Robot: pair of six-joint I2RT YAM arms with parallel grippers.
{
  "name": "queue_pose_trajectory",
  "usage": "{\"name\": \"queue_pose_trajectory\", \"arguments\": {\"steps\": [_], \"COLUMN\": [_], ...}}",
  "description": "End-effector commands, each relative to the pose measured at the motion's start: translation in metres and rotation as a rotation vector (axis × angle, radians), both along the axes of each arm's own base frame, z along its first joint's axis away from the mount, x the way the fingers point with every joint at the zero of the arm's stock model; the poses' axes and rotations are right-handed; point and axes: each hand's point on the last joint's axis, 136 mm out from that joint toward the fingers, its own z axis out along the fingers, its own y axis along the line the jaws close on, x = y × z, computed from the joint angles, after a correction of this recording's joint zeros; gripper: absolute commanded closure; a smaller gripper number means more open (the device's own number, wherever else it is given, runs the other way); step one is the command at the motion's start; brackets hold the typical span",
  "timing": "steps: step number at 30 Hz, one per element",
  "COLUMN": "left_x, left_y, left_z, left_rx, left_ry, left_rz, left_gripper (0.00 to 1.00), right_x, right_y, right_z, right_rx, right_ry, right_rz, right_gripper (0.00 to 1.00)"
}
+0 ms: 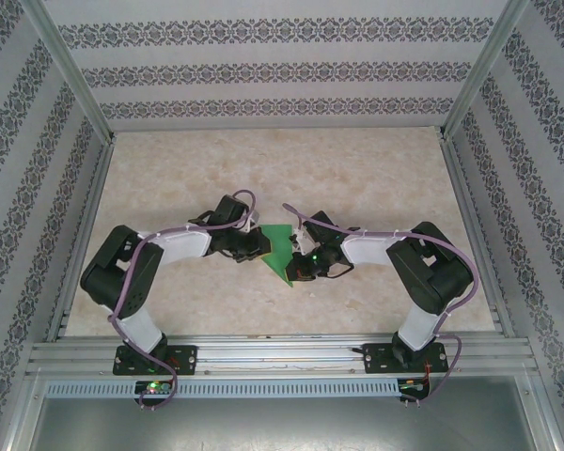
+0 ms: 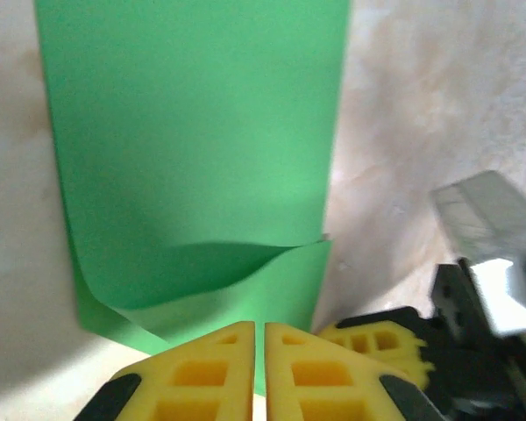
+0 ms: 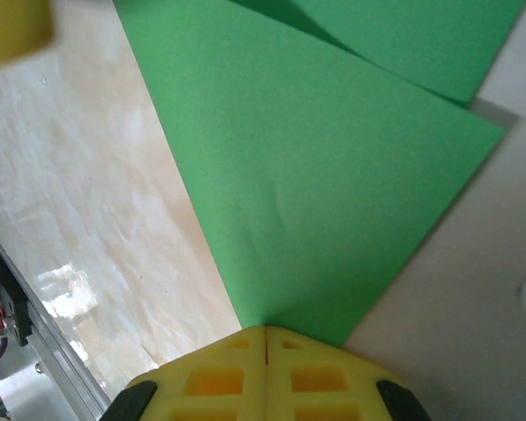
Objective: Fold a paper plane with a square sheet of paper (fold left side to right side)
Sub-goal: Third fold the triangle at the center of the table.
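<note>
The square sheet of paper point(image 1: 280, 249) lies at the table's middle as a bright green pointed shape between my two grippers. In the left wrist view the paper point(image 2: 193, 132) is doubled over, its upper layer arching up off the lower one near my fingers. My left gripper point(image 1: 260, 246) point(image 2: 264, 330) sits at the paper's near edge, its jaws a thin slit apart with green showing through the slit. My right gripper point(image 1: 299, 263) point(image 3: 265, 331) is shut, its tips over a corner of the paper point(image 3: 333, 175). I cannot tell whether it pinches or presses that corner.
The marbled table point(image 1: 357, 178) is walled by patterned panels at the back and sides. A metal rail point(image 1: 282, 352) runs along the near edge by the arm bases. The right gripper's yellow finger point(image 2: 377, 342) sits close beside my left fingers.
</note>
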Motion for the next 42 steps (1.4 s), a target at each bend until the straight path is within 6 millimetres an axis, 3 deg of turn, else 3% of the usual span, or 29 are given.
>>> {"name": "queue_pose_trajectory", "arguments": {"steps": [1,8,13,26,42], "left_x": [0.002,-0.001,-0.013,-0.025,-0.031], "left_y": [0.003,0.015,0.014,-0.016,-0.041], "left_z": [0.024,0.042,0.039,0.012,-0.020], "left_rx": [0.032,0.069,0.040,-0.065,-0.056], "left_ry": [-0.081,-0.164,-0.154,-0.055,0.041], "left_rz": [-0.012,-0.009,-0.037,-0.082,-0.117], "left_gripper": [0.86,0.84,0.87,0.92,0.93], "right_x": [-0.016,-0.021,-0.020,-0.018,-0.020], "right_y": [-0.023,-0.033,-0.037,-0.040,-0.047], "right_z": [-0.031,-0.042,-0.043,-0.046,-0.049], "right_rx": [-0.159,-0.223,-0.250,-0.291,-0.330], "right_ry": [0.072,0.099,0.097,0.110,0.116], "right_rz": [-0.025,-0.044,-0.043,-0.057,-0.048], "right_gripper": [1.00,1.00,1.00,1.00,1.00]}}
